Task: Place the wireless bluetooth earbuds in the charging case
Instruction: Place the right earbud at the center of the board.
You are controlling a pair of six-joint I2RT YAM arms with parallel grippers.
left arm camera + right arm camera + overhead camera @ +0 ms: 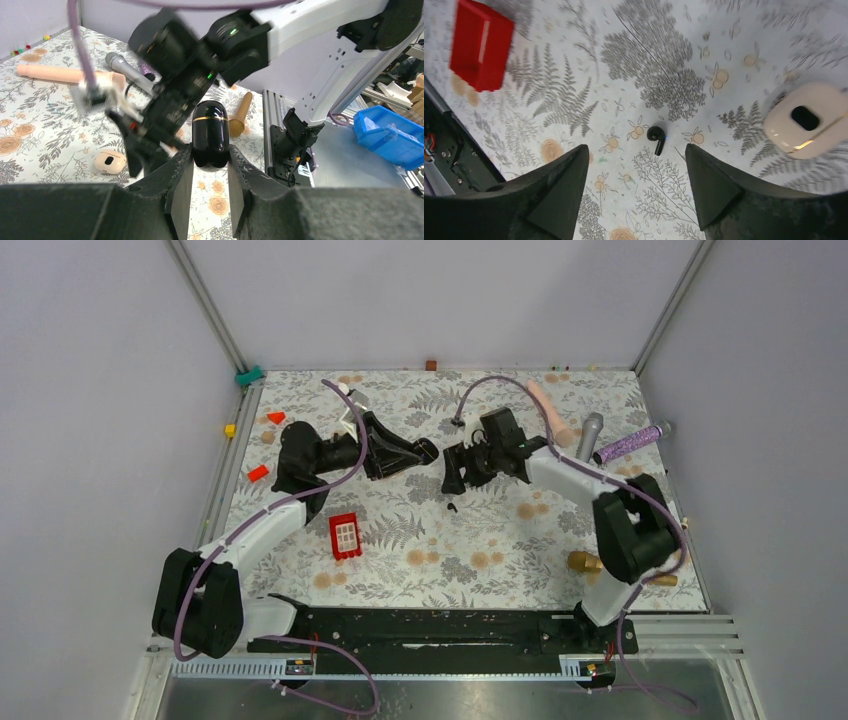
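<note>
My left gripper [428,452] [210,152] is shut on a glossy black capsule-shaped case [211,132] with a gold band, held above the floral table. My right gripper [452,480] [635,150] is open and empty, pointing down at the table. One tiny black earbud [656,136] [453,507] lies on the cloth just beyond and between its fingertips, untouched. A beige rounded case [806,120] [110,161] with a black oval spot lies on the table beside it. The second earbud is out of view.
A red block [345,536] [481,45] lies left of centre. A peach cylinder [548,408], a grey microphone [590,435] and a purple glitter rod [632,445] lie at the back right. Gold pieces [585,562] sit by the right arm's base. Small red bits [258,473] lie at the left edge.
</note>
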